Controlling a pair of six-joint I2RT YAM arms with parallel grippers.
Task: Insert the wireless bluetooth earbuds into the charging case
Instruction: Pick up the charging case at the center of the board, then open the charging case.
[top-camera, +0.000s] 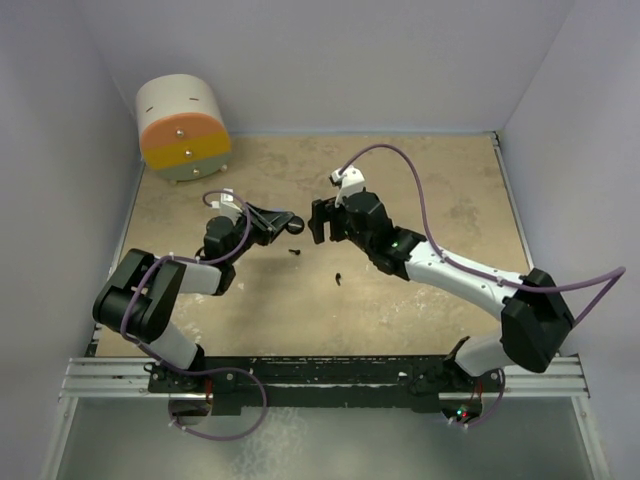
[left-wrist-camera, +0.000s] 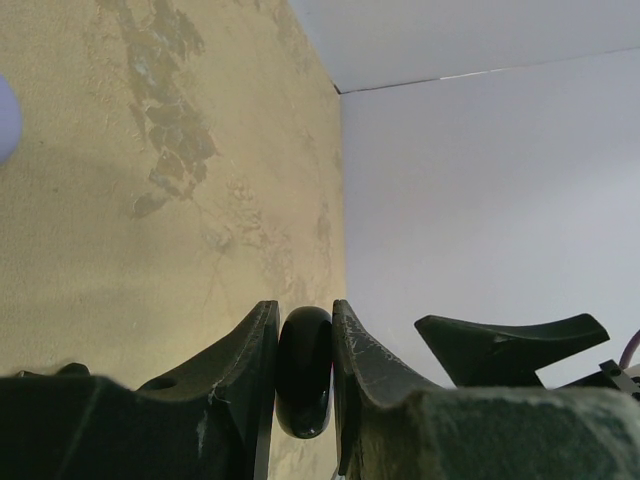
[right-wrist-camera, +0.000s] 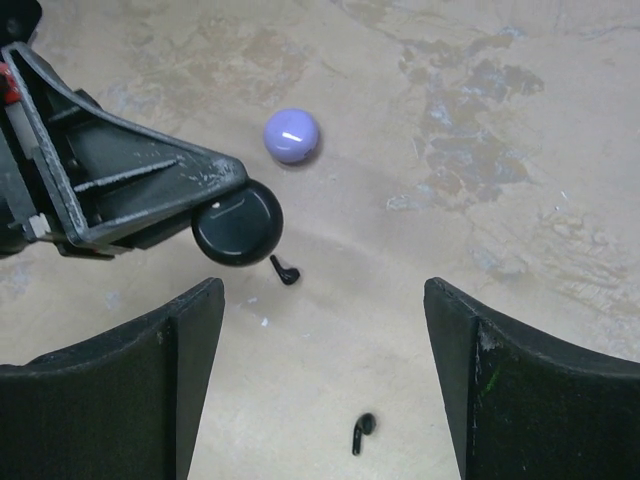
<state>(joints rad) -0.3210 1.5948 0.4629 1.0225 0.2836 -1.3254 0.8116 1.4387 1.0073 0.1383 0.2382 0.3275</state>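
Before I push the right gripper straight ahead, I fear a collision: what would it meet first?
Probably the black case held by the left gripper. The nearer black earbud is on the table, well below the fingers of the open right gripper.

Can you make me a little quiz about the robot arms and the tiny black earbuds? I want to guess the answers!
1. How many black earbuds lie loose on the table?
2. True or false: the right gripper is open, with nothing between its fingers.
3. What is the left gripper pinching? A: nothing. B: the black charging case. C: a black earbud.

Key: 1 is two. 2 is true. 3 is B.
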